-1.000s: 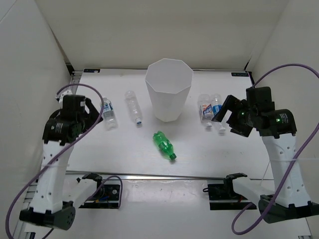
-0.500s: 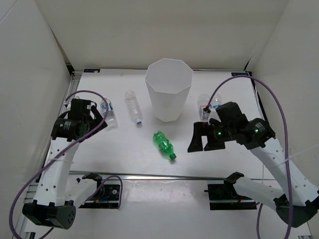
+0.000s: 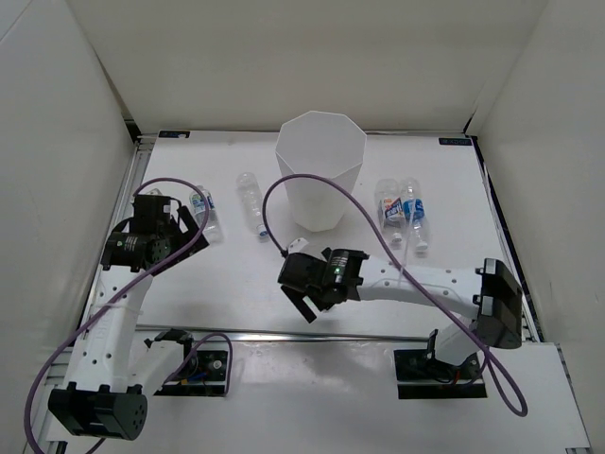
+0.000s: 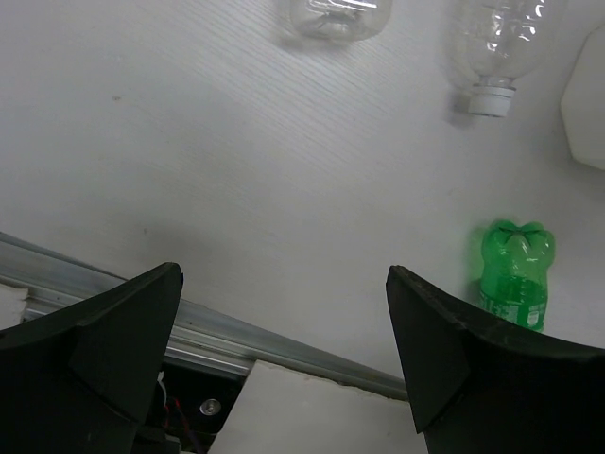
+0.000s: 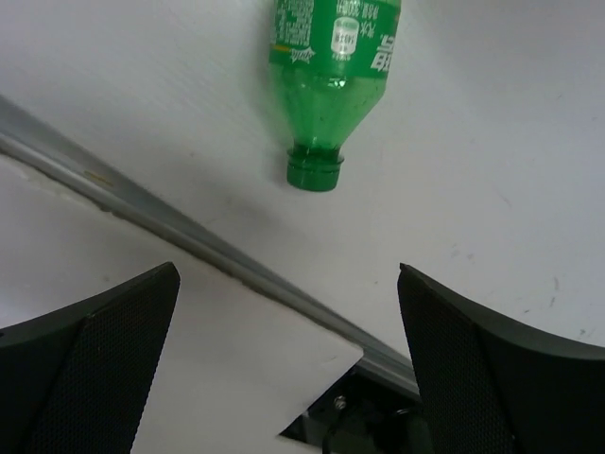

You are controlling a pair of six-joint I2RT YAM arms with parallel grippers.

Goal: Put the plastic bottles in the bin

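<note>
The white faceted bin (image 3: pixel 321 170) stands at the back middle. One clear bottle (image 3: pixel 205 214) lies far left and another (image 3: pixel 251 203) lies left of the bin. Two more (image 3: pixel 389 210) (image 3: pixel 413 214) lie right of it. The green bottle (image 5: pixel 336 57) lies on the table with its cap toward the front rail, just beyond my open, empty right gripper (image 5: pixel 284 350). In the top view that gripper (image 3: pixel 307 298) hides it. My left gripper (image 3: pixel 175 232) is open and empty near the far-left bottle. Its wrist view shows the green bottle (image 4: pixel 515 274) at right.
A metal rail (image 3: pixel 378 336) runs along the table's front edge, with white board in front of it. White walls close in the left, right and back. The right arm's cable (image 3: pixel 284 189) loops over the table in front of the bin.
My right arm has swung from the right side, near the two clear bottles, to the middle front over the green bottle. My left gripper has shifted slightly toward the front.
</note>
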